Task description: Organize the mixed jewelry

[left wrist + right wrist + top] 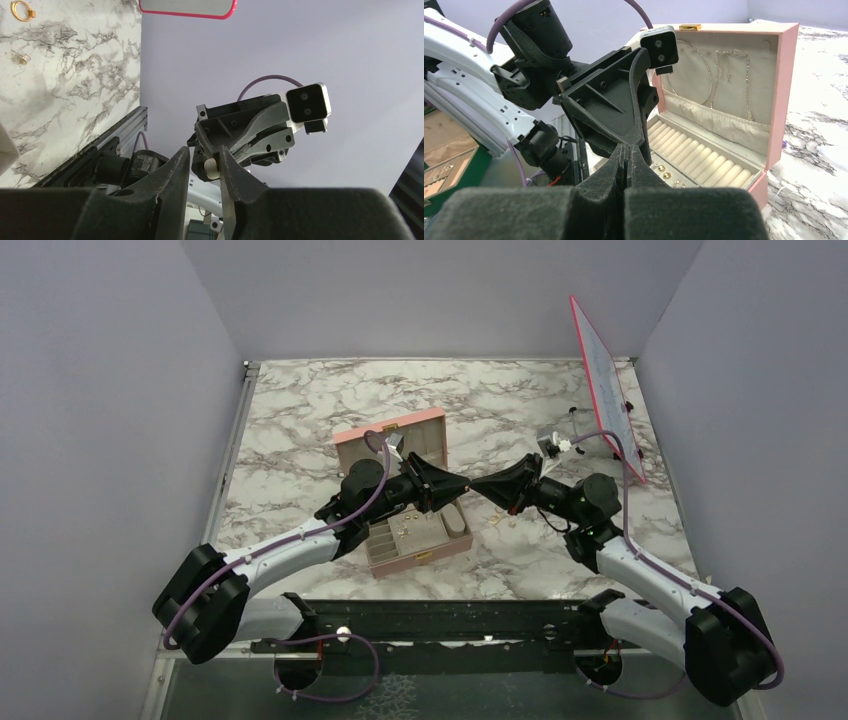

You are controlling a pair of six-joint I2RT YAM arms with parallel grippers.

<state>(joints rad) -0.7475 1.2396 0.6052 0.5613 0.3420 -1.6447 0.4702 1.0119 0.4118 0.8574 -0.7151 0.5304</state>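
My two grippers meet tip to tip in mid-air, just right of the open pink jewelry box (398, 433). The right gripper (478, 487) is shut. A small pale gold piece (212, 168) sits at its tip. My left gripper (204, 150) is narrowly open around that tip; the piece rests against one of its fingers, with a gap to the other. From the right wrist view the right gripper (628, 148) hides the piece. A loose gold ring (22, 11) and a tiny earring (22, 58) lie on the marble. Both lie below the grippers.
The box holds gold studs (662, 170) in front of its ring rolls and chains (724, 65) in the lid. A pink-framed board (605, 380) leans at the back right. Grey walls close in the marble table (300, 400).
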